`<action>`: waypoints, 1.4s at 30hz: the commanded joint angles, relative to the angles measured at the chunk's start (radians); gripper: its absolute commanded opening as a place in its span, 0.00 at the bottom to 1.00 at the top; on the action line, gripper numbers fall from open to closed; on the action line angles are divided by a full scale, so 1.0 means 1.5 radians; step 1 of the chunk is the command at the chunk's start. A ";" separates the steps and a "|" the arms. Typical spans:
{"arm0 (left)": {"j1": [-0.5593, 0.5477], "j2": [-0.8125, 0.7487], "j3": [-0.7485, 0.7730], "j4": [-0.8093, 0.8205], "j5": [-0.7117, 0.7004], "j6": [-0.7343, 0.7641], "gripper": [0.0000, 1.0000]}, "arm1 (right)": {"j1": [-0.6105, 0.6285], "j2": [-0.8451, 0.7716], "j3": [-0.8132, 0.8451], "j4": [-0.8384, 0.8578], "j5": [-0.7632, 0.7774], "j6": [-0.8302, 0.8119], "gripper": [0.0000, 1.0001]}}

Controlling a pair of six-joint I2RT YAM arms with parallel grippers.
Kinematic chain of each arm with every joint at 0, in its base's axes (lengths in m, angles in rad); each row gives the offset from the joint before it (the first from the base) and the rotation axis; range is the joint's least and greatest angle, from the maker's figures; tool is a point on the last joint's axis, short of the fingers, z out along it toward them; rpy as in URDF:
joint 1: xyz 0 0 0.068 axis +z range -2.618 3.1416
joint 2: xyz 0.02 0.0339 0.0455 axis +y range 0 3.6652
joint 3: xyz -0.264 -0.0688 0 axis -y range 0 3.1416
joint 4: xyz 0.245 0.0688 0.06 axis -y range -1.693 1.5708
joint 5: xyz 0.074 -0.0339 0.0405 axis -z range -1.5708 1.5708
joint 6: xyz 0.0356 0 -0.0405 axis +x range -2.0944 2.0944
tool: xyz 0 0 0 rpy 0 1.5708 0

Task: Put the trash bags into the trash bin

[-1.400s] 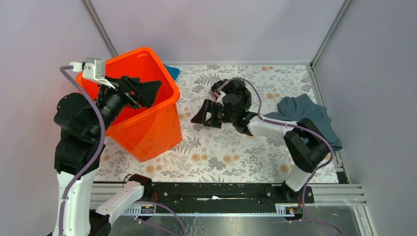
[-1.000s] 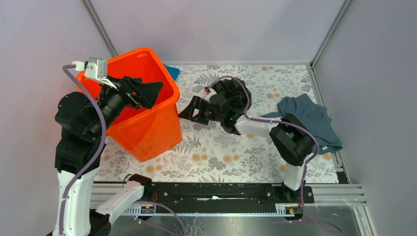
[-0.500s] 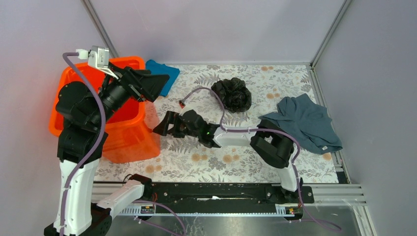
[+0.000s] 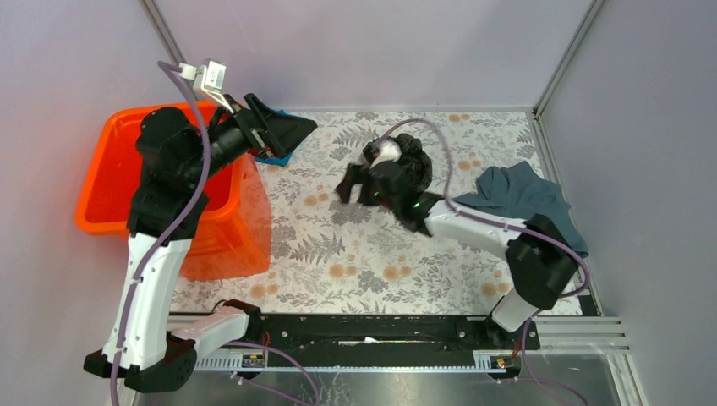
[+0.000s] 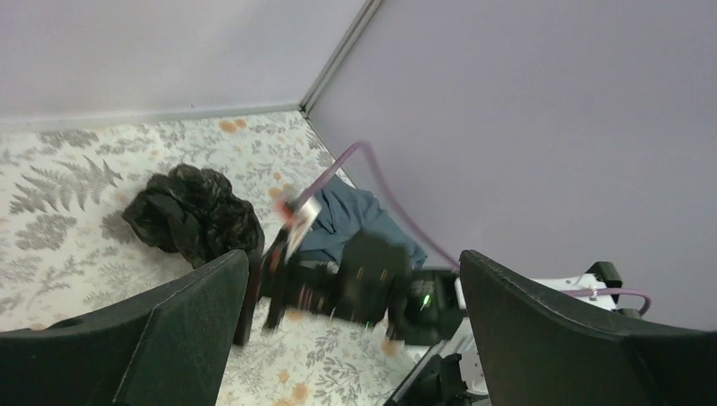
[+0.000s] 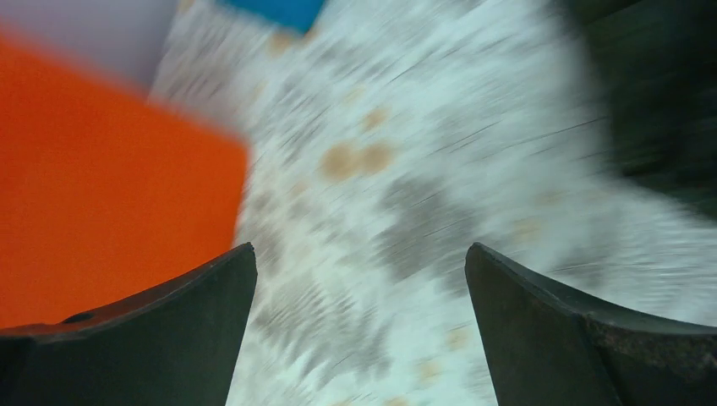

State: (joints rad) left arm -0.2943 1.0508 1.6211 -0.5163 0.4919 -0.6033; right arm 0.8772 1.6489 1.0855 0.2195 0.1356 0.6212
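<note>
The bin (image 4: 227,247) now sits farther left and the right end effector (image 4: 348,183), splayed and empty like the left end effector (image 4: 286,133), has swung back beside the bag (image 4: 417,169), still ungrasped on the tabletop (image 4: 380,264).

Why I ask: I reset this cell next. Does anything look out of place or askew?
Nothing looks spilled or broken. The black trash bag lies balled up on the table, close to the right gripper and outside the orange bin. The grey-blue cloth is bunched at the table's right edge.
</note>
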 commanded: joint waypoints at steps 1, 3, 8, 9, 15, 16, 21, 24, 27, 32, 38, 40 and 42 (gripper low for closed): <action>-0.028 0.029 -0.044 0.062 0.007 -0.034 0.99 | -0.133 -0.074 -0.041 -0.065 0.130 -0.085 1.00; -0.083 0.058 -0.040 0.053 -0.037 -0.017 0.99 | -0.194 -0.065 -0.041 -0.028 0.159 -0.088 1.00; -0.306 0.181 0.042 -0.020 -0.286 0.065 0.99 | -0.326 0.016 0.029 -0.032 0.082 -0.033 1.00; -0.332 0.204 0.049 -0.022 -0.308 0.070 0.99 | -0.349 0.024 0.023 -0.012 0.042 -0.026 1.00; -0.460 0.290 0.016 0.034 -0.575 0.108 0.99 | -0.441 0.065 -0.026 0.102 -0.219 -0.037 0.98; -0.473 0.299 0.005 0.053 -0.605 0.109 0.99 | -0.447 0.069 -0.025 0.101 -0.244 -0.043 0.97; -0.491 0.348 -0.073 0.148 -0.699 0.099 0.99 | -0.449 0.069 -0.066 0.151 -0.316 -0.060 0.96; -0.490 0.388 -0.087 0.136 -0.754 0.092 0.99 | -0.449 0.073 -0.093 0.193 -0.346 -0.034 0.93; -0.470 0.428 -0.076 0.114 -0.750 0.080 0.99 | -0.449 0.083 -0.088 0.217 -0.367 -0.018 0.93; -0.417 0.474 -0.066 0.110 -0.691 0.011 0.99 | -0.449 0.126 -0.058 0.209 -0.394 0.002 0.87; -0.311 0.534 -0.102 0.223 -0.516 -0.072 0.72 | -0.449 0.137 -0.052 0.211 -0.408 0.008 0.83; -0.278 0.548 -0.128 0.283 -0.482 -0.106 0.61 | -0.451 0.135 -0.051 0.203 -0.401 -0.001 0.83; -0.262 0.565 -0.139 0.335 -0.478 -0.127 0.61 | -0.456 0.138 -0.049 0.196 -0.399 -0.006 0.83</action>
State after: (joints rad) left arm -0.7383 1.8549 1.4525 -0.2134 -0.3321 -0.6899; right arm 0.2008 1.8626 0.9710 0.4915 -0.4465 0.6281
